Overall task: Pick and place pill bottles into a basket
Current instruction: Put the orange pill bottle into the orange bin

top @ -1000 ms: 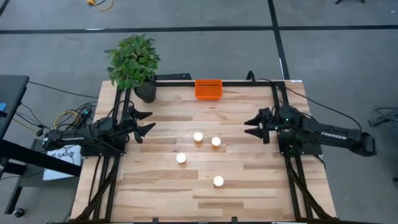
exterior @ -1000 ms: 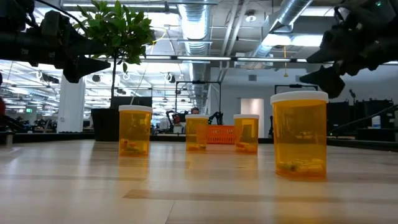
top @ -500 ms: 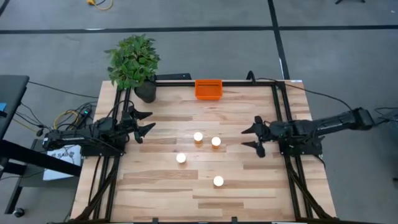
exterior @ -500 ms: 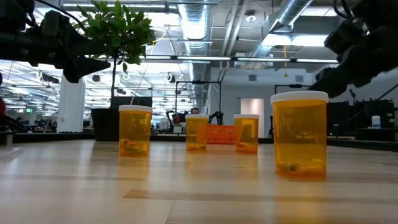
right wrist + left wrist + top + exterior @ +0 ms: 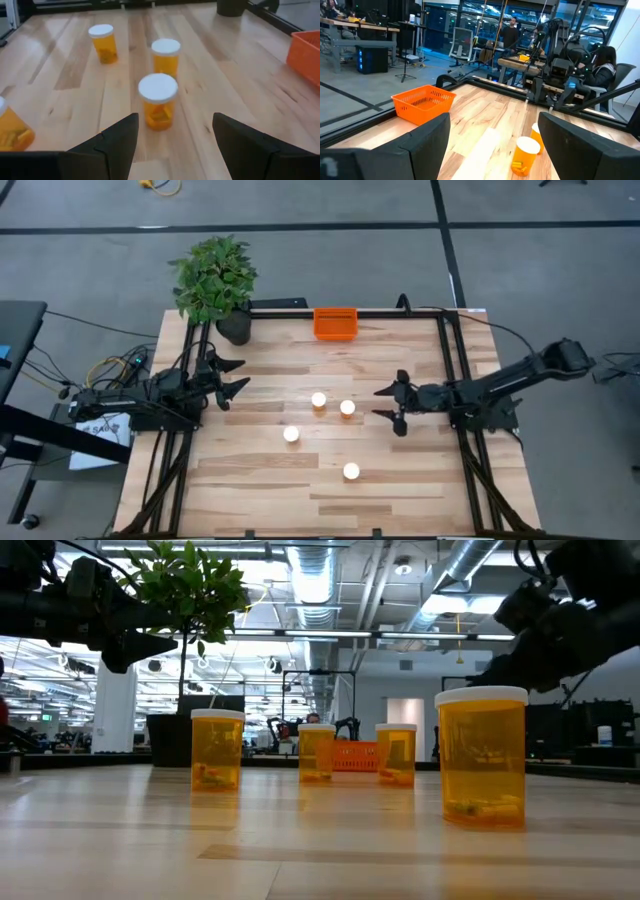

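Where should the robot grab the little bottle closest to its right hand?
Probably around the orange body just under the white cap. That pill bottle stands upright and apart from the others, and the open right hand faces it, so coming in level from the right side suits best.

Pill bottles [image 5: 347, 408]: white caps, translucent orange-amber bodies, darker bits at bottom.
Basket [image 5: 335, 323]: bright orange, lattice-patterned walls; sits at 12 o'clock.
Table [image 5: 260, 480]: pale wood planks, light and tan strips alternating; black frame rails.
Plant [image 5: 213, 277] at 10 o'clock: green leaves, black pot [image 5: 234, 329].
Left gripper [image 5: 236, 377], right gripper [image 5: 388, 404]: dark, near black.
Floor [image 5: 90, 260]: grey, dark lines crossing.
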Tool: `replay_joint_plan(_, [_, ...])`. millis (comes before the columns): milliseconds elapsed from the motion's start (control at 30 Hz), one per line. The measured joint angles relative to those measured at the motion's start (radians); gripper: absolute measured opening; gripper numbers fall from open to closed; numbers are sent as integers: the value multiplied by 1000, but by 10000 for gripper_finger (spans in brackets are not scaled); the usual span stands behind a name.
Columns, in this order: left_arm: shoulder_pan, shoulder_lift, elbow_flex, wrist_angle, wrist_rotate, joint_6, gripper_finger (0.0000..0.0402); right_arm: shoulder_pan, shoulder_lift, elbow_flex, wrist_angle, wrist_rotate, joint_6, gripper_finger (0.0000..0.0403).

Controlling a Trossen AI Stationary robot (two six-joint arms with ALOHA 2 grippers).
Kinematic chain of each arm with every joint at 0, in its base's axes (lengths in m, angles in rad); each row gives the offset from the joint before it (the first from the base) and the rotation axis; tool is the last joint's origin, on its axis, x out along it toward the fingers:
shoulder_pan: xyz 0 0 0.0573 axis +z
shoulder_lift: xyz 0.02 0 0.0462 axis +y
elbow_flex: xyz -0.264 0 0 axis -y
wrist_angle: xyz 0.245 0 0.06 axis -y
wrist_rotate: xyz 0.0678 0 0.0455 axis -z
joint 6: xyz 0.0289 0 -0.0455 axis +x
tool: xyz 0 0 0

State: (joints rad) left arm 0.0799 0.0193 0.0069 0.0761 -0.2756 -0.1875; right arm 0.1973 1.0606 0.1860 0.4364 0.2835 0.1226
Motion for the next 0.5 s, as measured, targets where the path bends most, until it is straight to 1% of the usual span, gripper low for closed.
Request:
replay_joint_plan(200, [0, 0, 0, 0, 0, 0, 293, 41, 196, 0, 138, 7, 0, 249])
replay_joint_plan(367, [0, 0, 0, 0, 0, -5, 293, 50, 320, 1, 278, 7, 0, 249])
replay_joint_plan(500, [0, 0, 0, 0, 0, -5, 293, 49, 413, 33, 309, 7, 0, 249])
